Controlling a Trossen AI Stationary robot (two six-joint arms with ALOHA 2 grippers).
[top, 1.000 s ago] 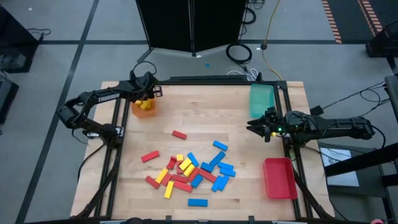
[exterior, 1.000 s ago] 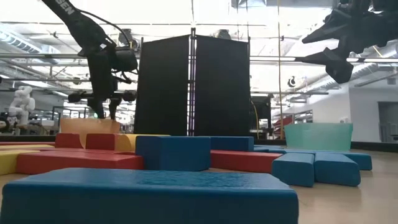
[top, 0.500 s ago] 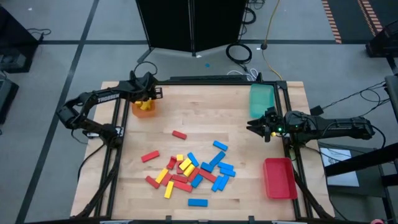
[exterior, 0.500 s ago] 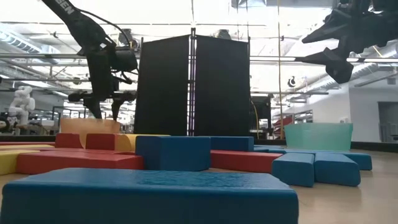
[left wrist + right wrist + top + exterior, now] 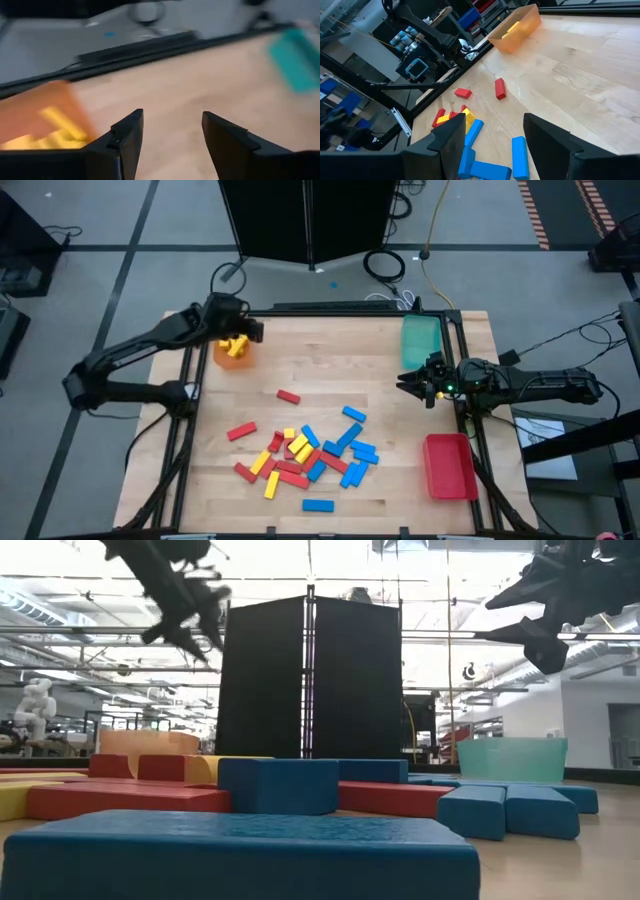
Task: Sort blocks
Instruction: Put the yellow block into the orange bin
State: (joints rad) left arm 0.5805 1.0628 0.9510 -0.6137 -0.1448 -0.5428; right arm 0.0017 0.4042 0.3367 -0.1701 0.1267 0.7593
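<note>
A heap of red, yellow and blue blocks (image 5: 300, 455) lies flat on the wooden table, toward its near edge; one red block (image 5: 288, 396) lies apart from it. Yellow blocks (image 5: 235, 346) lie in the orange tray (image 5: 228, 360) at the far left corner. My left gripper (image 5: 244, 332) hangs high above that tray, slanting down toward the table. It is open and has nothing between its fingers (image 5: 131, 131). My right gripper (image 5: 403, 383) waits at the table's right edge, open and also without a load (image 5: 495, 125).
A teal tray (image 5: 421, 340) stands at the far right and a red tray (image 5: 448, 466) at the near right. A black metal frame (image 5: 330, 308) runs around the table. There is bare wood (image 5: 330, 360) between the orange tray and the heap.
My left gripper has opened just above the orange tray, then risen well clear of it and tipped from pointing down to slanting forward over the table. My right gripper has kept still.
</note>
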